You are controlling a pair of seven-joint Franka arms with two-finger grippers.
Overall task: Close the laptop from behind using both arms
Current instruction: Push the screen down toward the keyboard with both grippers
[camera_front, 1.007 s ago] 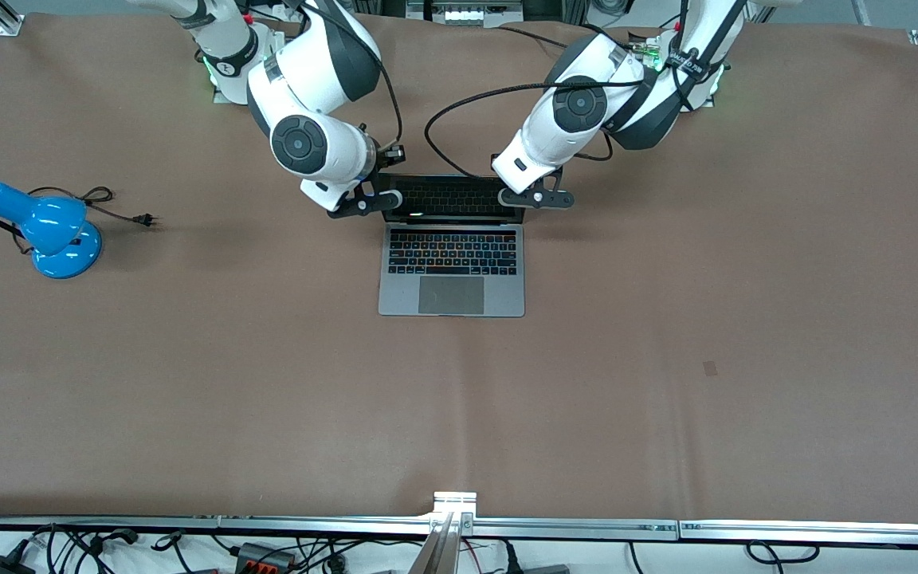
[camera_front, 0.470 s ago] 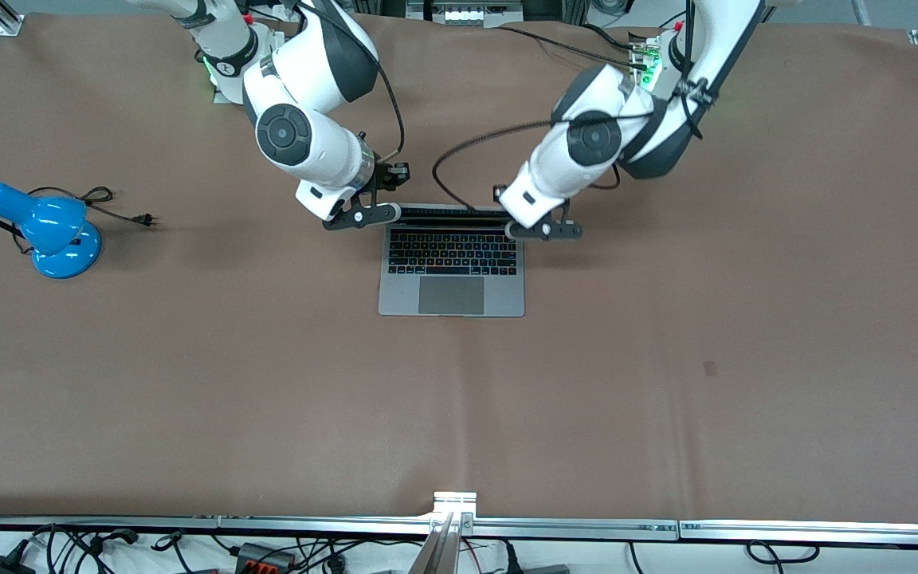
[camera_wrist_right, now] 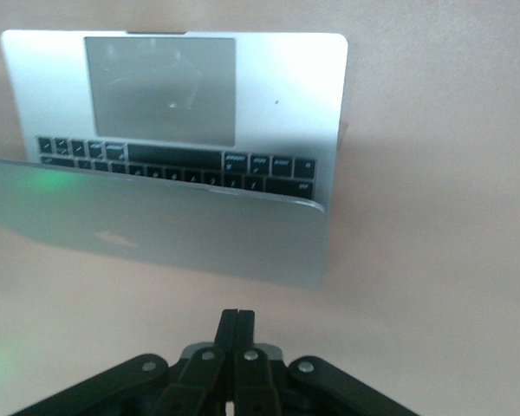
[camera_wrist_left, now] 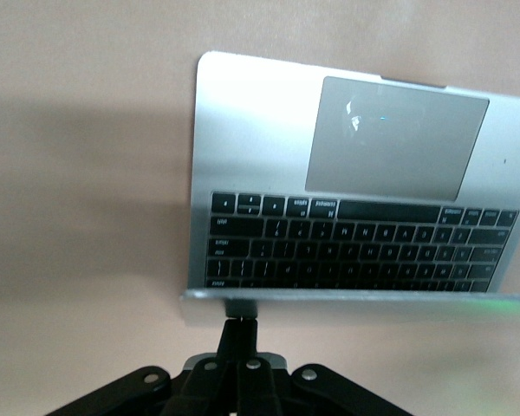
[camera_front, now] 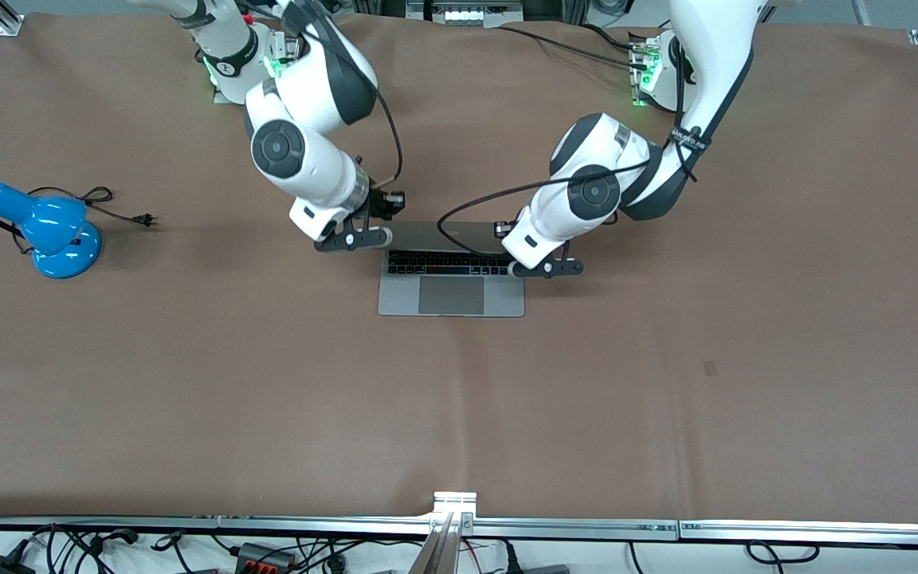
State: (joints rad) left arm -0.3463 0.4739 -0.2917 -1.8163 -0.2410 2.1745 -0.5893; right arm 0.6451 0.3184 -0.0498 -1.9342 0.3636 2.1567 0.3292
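Observation:
The silver-grey laptop (camera_front: 451, 296) lies at the table's middle, its lid (camera_front: 427, 236) tipped well forward over the black keyboard (camera_front: 447, 263). My right gripper (camera_front: 351, 239) is shut and sits at the lid's corner toward the right arm's end. Its wrist view shows the shut gripper (camera_wrist_right: 238, 315) just short of the lid's silver back (camera_wrist_right: 156, 230). My left gripper (camera_front: 547, 269) is shut at the lid's other corner. In its wrist view the shut gripper (camera_wrist_left: 241, 322) touches the lid's edge (camera_wrist_left: 355, 296) above the keyboard (camera_wrist_left: 347, 251) and trackpad (camera_wrist_left: 394, 139).
A blue desk lamp (camera_front: 49, 231) with a loose black cord and plug (camera_front: 144, 218) lies toward the right arm's end of the brown table mat (camera_front: 459, 414). A metal rail (camera_front: 459, 526) runs along the table's edge nearest the front camera.
Both grippers have moved toward the front camera, pushing the lid from leaning back to tipped over the keyboard. The screen no longer shows; only the lower key rows and the trackpad remain visible.

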